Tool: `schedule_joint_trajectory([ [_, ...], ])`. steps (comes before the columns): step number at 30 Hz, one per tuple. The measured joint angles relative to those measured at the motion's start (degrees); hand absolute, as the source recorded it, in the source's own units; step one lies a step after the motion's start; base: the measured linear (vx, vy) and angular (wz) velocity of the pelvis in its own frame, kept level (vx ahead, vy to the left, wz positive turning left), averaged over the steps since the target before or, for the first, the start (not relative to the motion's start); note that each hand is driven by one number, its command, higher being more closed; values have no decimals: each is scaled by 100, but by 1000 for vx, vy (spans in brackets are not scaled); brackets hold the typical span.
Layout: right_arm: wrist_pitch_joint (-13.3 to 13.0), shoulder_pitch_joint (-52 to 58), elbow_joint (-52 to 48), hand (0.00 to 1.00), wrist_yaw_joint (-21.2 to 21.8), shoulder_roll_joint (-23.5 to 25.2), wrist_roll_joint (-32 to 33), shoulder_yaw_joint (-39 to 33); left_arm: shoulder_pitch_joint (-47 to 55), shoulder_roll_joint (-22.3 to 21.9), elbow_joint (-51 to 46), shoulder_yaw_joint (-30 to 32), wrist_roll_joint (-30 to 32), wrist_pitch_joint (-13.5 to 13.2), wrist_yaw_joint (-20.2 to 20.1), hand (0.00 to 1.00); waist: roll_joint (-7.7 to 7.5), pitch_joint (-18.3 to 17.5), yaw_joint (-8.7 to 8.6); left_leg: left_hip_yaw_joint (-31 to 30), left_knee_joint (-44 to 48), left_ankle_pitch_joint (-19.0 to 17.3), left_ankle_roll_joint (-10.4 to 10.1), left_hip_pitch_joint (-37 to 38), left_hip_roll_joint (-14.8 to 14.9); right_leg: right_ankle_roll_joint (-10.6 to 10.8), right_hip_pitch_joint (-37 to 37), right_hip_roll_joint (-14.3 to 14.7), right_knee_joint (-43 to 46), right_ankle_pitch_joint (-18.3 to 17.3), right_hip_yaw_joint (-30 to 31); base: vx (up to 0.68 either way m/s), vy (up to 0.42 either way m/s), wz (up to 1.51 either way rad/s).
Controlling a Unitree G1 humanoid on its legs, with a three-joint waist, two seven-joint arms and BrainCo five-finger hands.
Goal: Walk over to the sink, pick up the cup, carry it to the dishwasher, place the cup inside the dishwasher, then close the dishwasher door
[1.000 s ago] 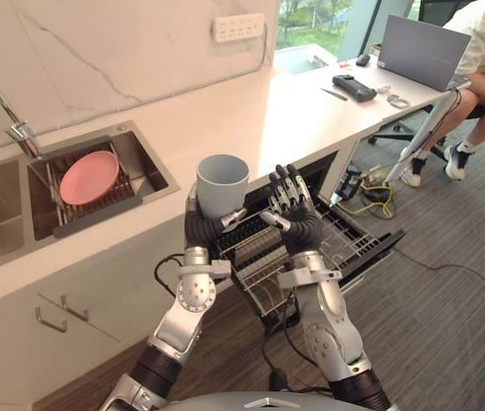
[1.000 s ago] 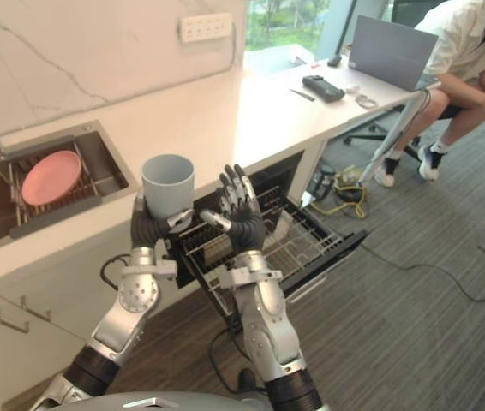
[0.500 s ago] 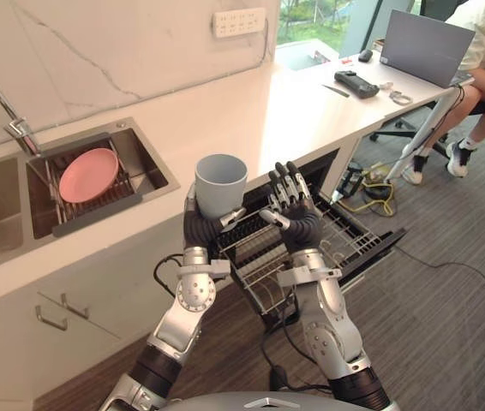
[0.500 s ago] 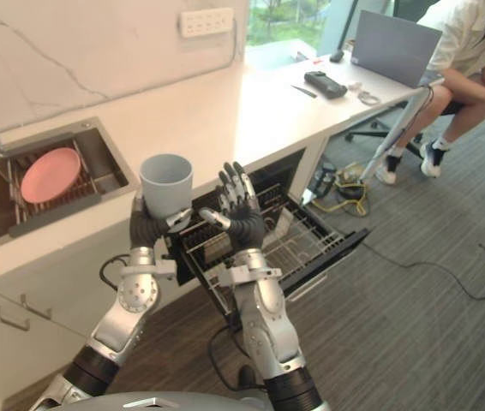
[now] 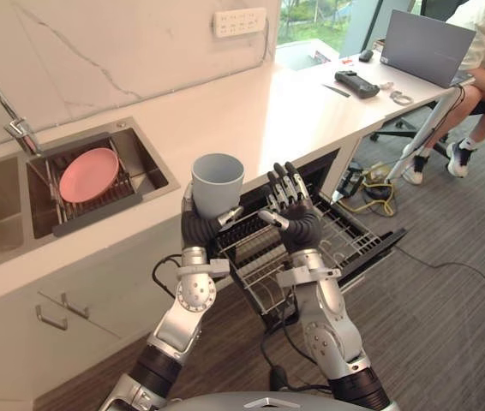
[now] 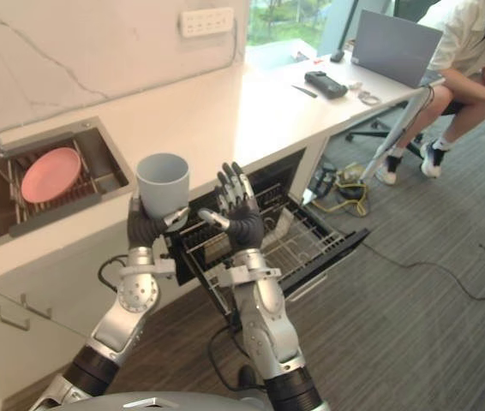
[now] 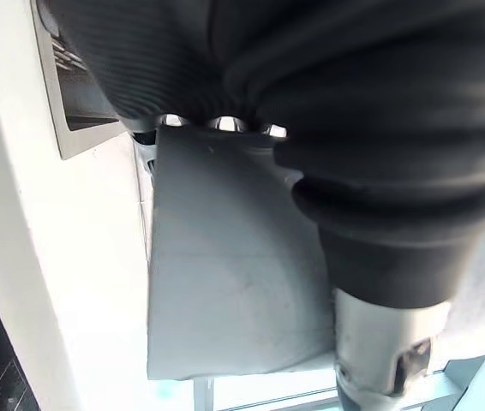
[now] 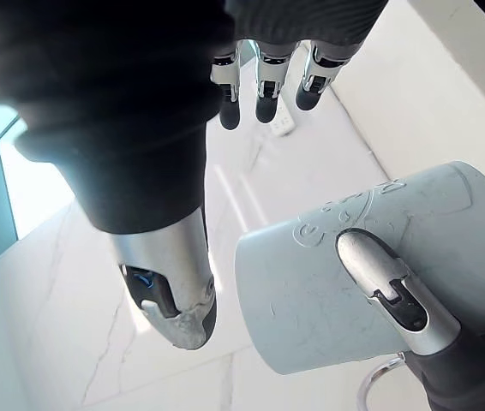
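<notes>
Eye views: the left hand (image 5: 199, 226) grasps the upright cup (image 5: 218, 181) by the counter (image 5: 285, 111) edge, near the pulled-out dishwasher rack (image 5: 338, 233). The right hand (image 5: 288, 205) is beside it, relaxed open. A plate (image 5: 88, 175) lies in the sink (image 5: 143, 157). Left wrist view: the hand wraps the cup. Right wrist view: straight fingers (image 8: 268, 86), with the cup just beside them.

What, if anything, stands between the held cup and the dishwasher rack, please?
Only the right hand, open beside the cup in the left hand, above the dishwasher rack; otherwise nothing visible.
</notes>
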Motion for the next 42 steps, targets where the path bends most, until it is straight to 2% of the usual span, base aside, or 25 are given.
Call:
schedule_joint_trajectory([
  [8, 173, 0, 2, 0, 205, -3, 147, 96, 0, -6, -49, -5, 713, 107, 450, 100, -1, -1, 4, 25, -12, 0, 0, 2, 0, 6, -14, 3, 1, 9, 17, 0, 0, 0],
  [14, 234, -2, 2, 0, 226, -6, 213, 235, 0, -5, -47, -25, 1128, 208, 491, 100, -6, -3, 20, 29, -14, 0, 0, 3, 0, 7, -16, 3, 1, 13, 20, 0, 0, 0],
  [27, 400, -294, 2, 0, 208, -7, 273, 396, -2, 7, 137, -196, 1346, 213, 654, 100, -99, -69, 70, 59, -14, 3, 0, 16, 1, 4, -25, 8, 1, 40, 53, 0, 0, 0],
  [42, 1007, -470, 66, 0, -299, -20, 338, 478, -4, 51, 301, -471, 1725, 211, 872, 100, -135, -172, 142, 26, -106, 76, -1, 56, -6, -2, 7, 4, 2, 46, 5, 0, 0, 0],
])
